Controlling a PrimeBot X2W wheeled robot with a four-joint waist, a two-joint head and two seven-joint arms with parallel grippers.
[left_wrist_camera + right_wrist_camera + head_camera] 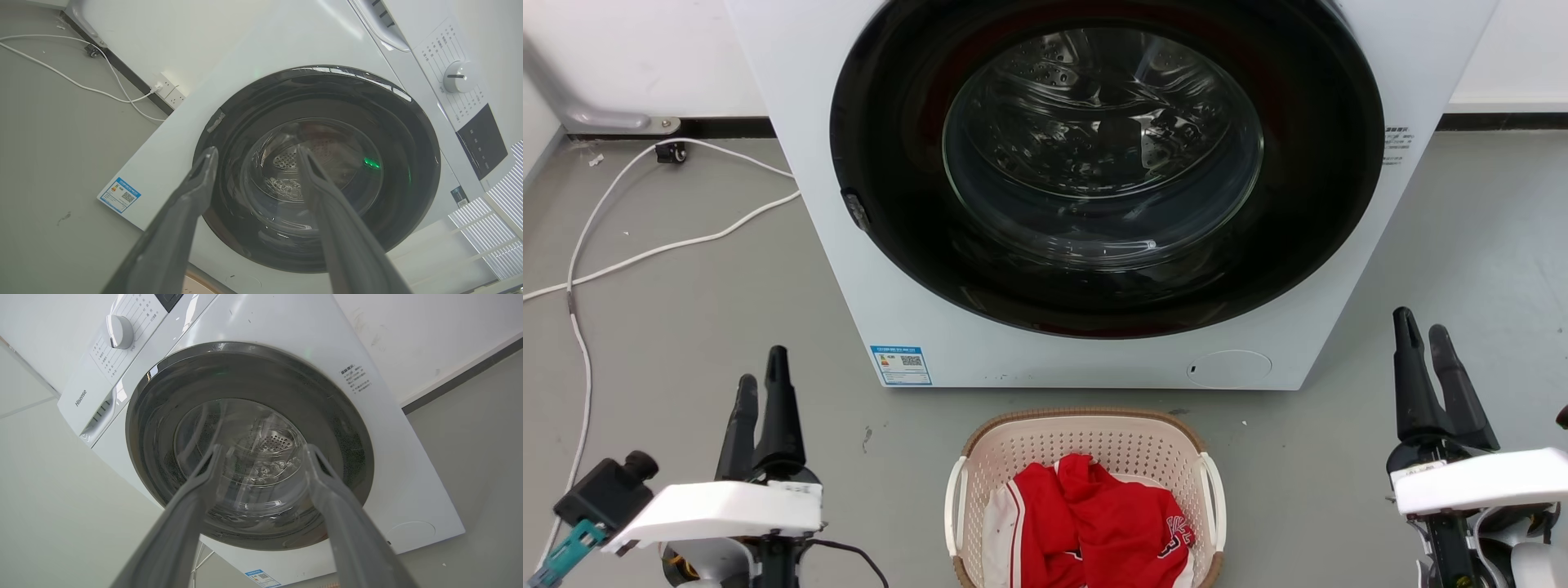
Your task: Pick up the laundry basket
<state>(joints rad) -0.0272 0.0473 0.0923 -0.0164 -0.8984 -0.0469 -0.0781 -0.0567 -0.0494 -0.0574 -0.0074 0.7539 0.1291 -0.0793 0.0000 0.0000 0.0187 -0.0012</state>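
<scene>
Red clothes (1111, 514) in the laundry basket (1086, 441)
Bottom middle, well apart from the left gripper (762, 366) and right gripper (1421, 321); both spread wide, empty.

Perforated cream plastic laundry basket (1086, 445); glossy glass washer door (1103, 155); red cloth (1111, 523).

A white front-loading washing machine (1045, 359) stands on a grey floor (686, 343) against a white wall. Its round door (1103, 147) is shut, with a dark ring around clear glass, and the perforated steel drum (286, 160) shows behind it. A blue label (901, 365) sits at the lower left of the front and a round flap (1229, 368) at the lower right. A white dial (457, 76) sits on the top panel, beside a dark display (482, 141). White cables (686, 242) trail across the floor, one plugged into a wall socket (170, 92). A crumpled red and white garment (1107, 514) lies in front of the machine.
</scene>
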